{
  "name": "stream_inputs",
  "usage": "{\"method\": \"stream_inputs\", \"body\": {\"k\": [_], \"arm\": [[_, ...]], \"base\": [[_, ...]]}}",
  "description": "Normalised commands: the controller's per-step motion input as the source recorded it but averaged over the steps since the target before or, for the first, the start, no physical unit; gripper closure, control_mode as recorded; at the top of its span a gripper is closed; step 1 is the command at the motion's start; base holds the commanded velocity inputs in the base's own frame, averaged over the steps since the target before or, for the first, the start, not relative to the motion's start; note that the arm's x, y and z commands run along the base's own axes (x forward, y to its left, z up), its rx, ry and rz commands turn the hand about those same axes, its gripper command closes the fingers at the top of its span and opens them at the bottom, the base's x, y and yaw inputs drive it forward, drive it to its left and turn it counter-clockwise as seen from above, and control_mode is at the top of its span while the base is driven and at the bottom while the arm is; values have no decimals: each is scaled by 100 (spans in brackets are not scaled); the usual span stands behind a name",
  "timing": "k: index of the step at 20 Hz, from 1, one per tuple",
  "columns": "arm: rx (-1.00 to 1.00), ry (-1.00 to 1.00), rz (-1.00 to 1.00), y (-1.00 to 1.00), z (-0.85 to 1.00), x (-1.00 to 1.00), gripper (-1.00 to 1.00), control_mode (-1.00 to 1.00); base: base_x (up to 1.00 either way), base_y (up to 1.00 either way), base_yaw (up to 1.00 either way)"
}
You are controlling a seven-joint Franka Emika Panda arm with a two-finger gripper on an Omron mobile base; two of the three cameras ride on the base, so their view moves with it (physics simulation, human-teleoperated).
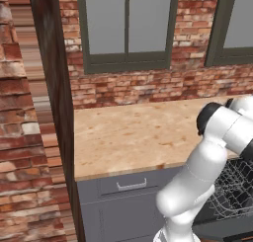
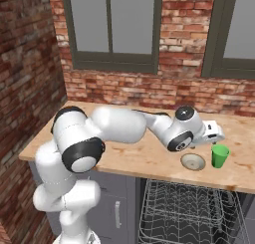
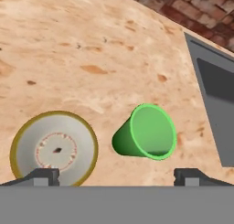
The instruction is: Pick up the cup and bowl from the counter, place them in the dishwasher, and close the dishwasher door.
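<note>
The pincer (image 3: pixel 116 175) is held with its jaws spread wide and nothing between them, poised above the counter (image 3: pixel 91 58) and looking down on both pieces of tableware. In the hand view the cup (image 3: pixel 146 132) is seen just ahead of the pincer, slightly toward one tip, its open mouth turned up to the camera — a placement that suggests the hand has been lined up over the cup so the jaws can be lowered around it. The bowl (image 3: pixel 54 147) is found just ahead of the other tip, standing beside the cup but apart from it.

In the right base view the hand is seen just above and behind the bowl (image 2: pixel 192 161), with the cup (image 2: pixel 219 155) upright next to it near the counter's front edge. Directly below them the dishwasher (image 2: pixel 187 210) stands open with its wire rack pulled out — presumably left so that each piece can be carried a short way down into it.

Neither piece has been lifted yet; the cup is judged the likelier first target. The dishwasher door cannot be made out clearly.
</note>
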Motion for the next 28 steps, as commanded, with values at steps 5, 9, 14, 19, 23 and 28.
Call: {"method": "stream_inputs", "body": {"k": [5, 9, 14, 19, 23, 28], "arm": [[0, 0, 0, -21, -16, 16, -100, -100], [0, 0, 0, -24, -10, 4, -100, -100], [1, 0, 0, -33, -3, 0, -100, -100], [4, 0, 0, -44, 0, 3, -100, -100], [6, 0, 0, -35, 0, 22, -100, -100], [1, 0, 0, -13, -1, 27, -100, -100]], "base": [[0, 0, 0], [0, 0, 0], [0, 0, 0], [0, 0, 0], [0, 0, 0], [0, 0, 0]]}}
